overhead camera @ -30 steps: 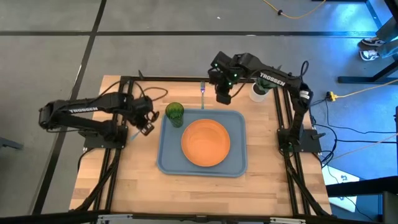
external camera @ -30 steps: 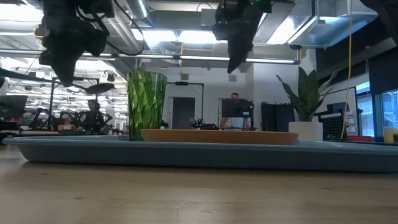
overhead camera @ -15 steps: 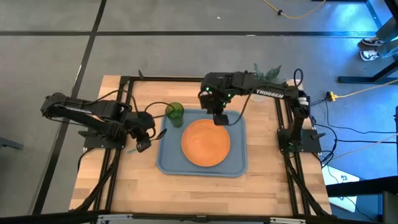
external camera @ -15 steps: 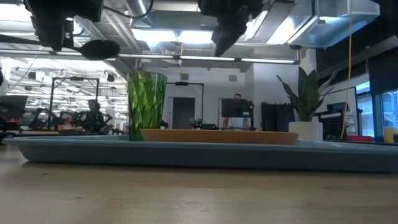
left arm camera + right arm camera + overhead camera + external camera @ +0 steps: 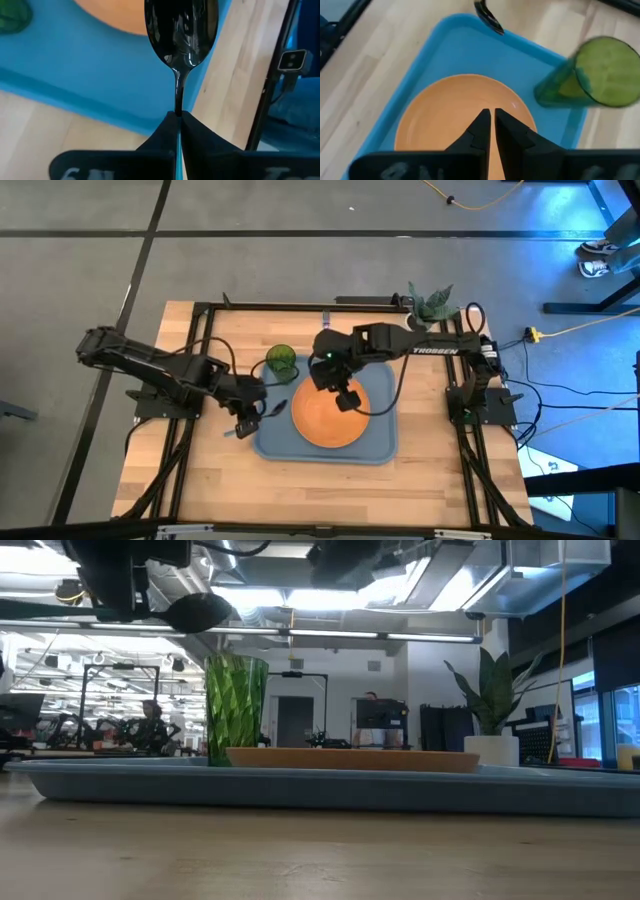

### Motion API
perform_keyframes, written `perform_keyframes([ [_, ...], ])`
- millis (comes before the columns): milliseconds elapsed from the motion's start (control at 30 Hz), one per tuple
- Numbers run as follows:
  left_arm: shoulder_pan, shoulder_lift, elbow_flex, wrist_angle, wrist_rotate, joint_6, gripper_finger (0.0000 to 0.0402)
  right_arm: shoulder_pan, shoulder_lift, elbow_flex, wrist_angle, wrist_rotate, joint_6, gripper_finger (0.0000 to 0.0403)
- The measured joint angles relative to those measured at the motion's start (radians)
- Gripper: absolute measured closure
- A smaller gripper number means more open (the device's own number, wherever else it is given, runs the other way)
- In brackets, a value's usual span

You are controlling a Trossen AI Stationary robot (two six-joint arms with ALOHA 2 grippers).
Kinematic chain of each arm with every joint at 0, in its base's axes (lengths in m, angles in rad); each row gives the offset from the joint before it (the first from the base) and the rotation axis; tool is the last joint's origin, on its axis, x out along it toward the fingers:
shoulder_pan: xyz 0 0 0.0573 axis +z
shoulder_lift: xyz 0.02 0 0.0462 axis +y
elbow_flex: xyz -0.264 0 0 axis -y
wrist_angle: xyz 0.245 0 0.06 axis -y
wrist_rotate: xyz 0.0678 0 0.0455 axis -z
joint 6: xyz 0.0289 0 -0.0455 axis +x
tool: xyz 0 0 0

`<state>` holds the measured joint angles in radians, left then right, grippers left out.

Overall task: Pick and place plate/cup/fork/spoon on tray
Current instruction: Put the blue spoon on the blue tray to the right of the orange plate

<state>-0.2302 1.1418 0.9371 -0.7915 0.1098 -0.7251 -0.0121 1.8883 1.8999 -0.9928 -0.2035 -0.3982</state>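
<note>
the left gripper (image 5: 178, 116), clamped on the spoon (image 5: 181, 35), hangs over the tray (image 5: 272, 442) edge; holding it about there comes next. the right gripper (image 5: 489, 117), fingers nearly together, hovers over the plate (image 5: 330, 412).

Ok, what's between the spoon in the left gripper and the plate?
Nothing but bare tray: in the high view, the spoon, held by the left gripper, hangs short of the plate.

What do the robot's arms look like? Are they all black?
Mostly, yes. The left arm and right arm are dark, jointed tubes, each with white lettering on one link. Black cables loop beside them. A small green light glows near the right tool. Each tool ends in two dark, wedge-shaped fingers.
</note>
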Motion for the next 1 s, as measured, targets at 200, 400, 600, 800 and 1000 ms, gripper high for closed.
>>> perform_keyframes([
  [200, 0.000, 0.007, 0.000, 0.064, -0.025, -0.001, 0.0401, 0.024, 0.007, -0.001, 0.023, 0.000, 0.000, 0.0380],
  [400, -0.012, 0.007, 0.000, 0.062, -0.031, -0.005, 0.0401, 0.027, 0.009, -0.001, 0.019, 0.000, -0.001, 0.0392],
  [600, -0.012, 0.007, 0.000, 0.065, -0.031, -0.005, 0.0401, 0.029, 0.029, -0.001, 0.018, -0.002, -0.005, 0.0363],
  [800, -0.012, 0.019, 0.000, 0.077, -0.040, -0.006, 0.0401, 0.047, 0.066, -0.001, 0.048, 0.000, -0.103, 0.0335],
  [1000, -0.008, 0.020, -0.001, 0.080, -0.046, -0.007, 0.0401, 0.077, 0.070, -0.001, 0.124, 0.002, -0.231, 0.0325],
])
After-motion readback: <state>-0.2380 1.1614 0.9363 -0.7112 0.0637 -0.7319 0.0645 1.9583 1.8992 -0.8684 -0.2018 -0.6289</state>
